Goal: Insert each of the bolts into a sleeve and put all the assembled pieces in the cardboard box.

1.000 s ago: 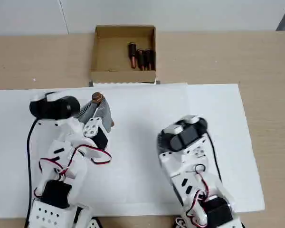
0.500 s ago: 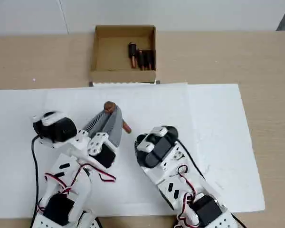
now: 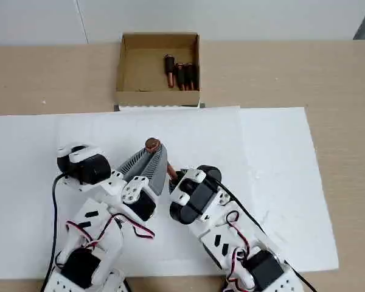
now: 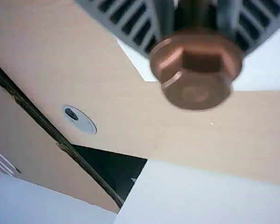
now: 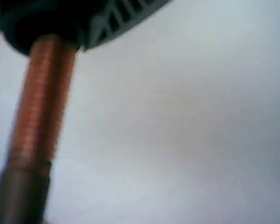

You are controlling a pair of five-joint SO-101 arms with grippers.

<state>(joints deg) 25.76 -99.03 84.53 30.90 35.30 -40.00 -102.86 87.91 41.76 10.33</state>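
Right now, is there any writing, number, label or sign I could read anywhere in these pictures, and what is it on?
There are none that can be read.
The cardboard box has plain walls with no print.
The white paper is blank.
The head of the bolt is too blurred to show whether it carries any stamp.

Right arm (image 3: 198, 198) crowds the left claw (image 3: 152, 150); sheet (image 3: 231, 134) ahead open to the cardboard box (image 3: 158, 97)
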